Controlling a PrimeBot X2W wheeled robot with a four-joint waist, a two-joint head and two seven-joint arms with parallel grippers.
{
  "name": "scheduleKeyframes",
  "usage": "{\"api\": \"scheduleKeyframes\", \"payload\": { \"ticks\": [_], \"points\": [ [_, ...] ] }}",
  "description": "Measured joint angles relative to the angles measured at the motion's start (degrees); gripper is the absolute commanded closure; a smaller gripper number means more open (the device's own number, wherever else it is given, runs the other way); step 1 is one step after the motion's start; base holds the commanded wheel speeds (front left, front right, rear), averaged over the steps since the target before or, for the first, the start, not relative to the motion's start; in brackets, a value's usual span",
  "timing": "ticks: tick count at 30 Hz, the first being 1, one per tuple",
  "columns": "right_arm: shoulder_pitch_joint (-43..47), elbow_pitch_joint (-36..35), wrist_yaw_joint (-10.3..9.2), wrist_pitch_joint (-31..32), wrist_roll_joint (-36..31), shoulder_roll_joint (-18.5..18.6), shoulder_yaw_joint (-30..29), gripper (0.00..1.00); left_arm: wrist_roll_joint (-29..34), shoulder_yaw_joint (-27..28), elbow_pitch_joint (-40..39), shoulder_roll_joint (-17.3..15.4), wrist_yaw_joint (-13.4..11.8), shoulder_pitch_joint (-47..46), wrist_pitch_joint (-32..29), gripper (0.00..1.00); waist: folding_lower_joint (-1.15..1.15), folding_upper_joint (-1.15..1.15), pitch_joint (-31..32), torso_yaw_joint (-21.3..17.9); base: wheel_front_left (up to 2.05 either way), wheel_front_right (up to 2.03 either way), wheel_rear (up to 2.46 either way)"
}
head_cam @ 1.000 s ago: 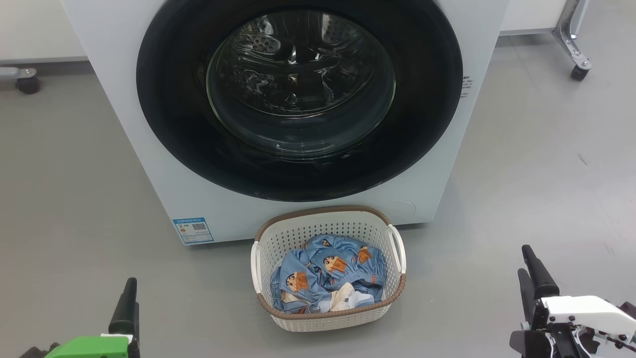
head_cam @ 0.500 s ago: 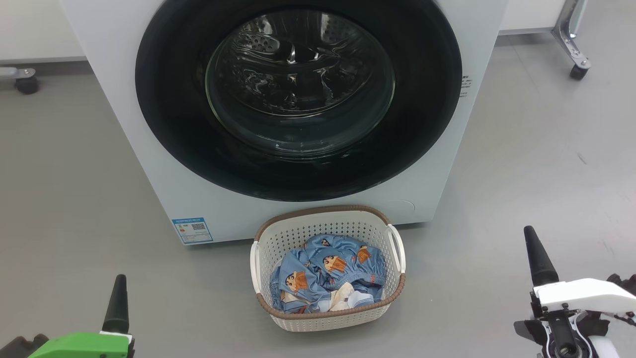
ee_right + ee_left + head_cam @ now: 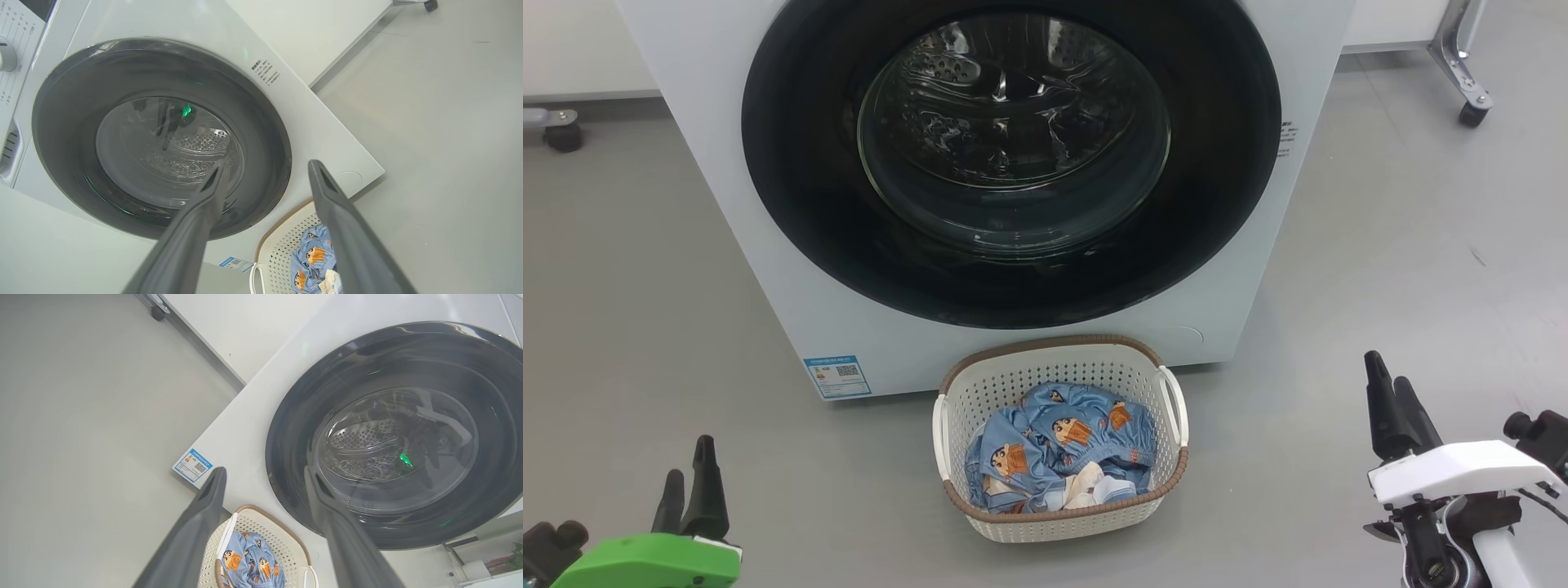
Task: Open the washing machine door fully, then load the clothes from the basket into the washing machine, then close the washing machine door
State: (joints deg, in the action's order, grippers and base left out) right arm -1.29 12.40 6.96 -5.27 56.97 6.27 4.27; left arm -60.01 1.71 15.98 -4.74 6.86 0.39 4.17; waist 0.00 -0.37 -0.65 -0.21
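Head view — left gripper (image 3: 686, 465) and right gripper (image 3: 1386, 371) rolled since earlier, jaws wide (washing machine door (image 3: 1013, 155) shut).

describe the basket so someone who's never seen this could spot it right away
Find the big white washing machine with its round black door. On the floor right before it sits the basket: cream, perforated, brown-rimmed, holding blue cartoon-print clothes.

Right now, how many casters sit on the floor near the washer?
2: left caster by the wall beside the washer; right caster under a metal leg. More may hide behind the washer.
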Motion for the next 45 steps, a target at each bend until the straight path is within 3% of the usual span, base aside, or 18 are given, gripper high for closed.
{"api": "scheduleKeyframes", "payload": {
  "ticks": [23, 45],
  "points": [
    [-0.6, -0.9, 0.0, -4.2, -23.5, 1.4, 4.0, 0.0, 26.2, -1.8, -2.8, -1.8, -1.0, 1.6, 4.6, 0.0, 0.0, 0.0, -0.5, -0.2, 0.0, 0.0, 0.0],
    [-0.6, 0.7, 0.01, -8.1, -41.3, 2.1, 4.5, 0.0, 45.4, -0.5, -4.5, -1.8, -1.9, 3.8, 9.1, 0.0, 0.0, 0.0, -1.0, -0.3, 0.0, 0.0, 0.0]
  ]
}}
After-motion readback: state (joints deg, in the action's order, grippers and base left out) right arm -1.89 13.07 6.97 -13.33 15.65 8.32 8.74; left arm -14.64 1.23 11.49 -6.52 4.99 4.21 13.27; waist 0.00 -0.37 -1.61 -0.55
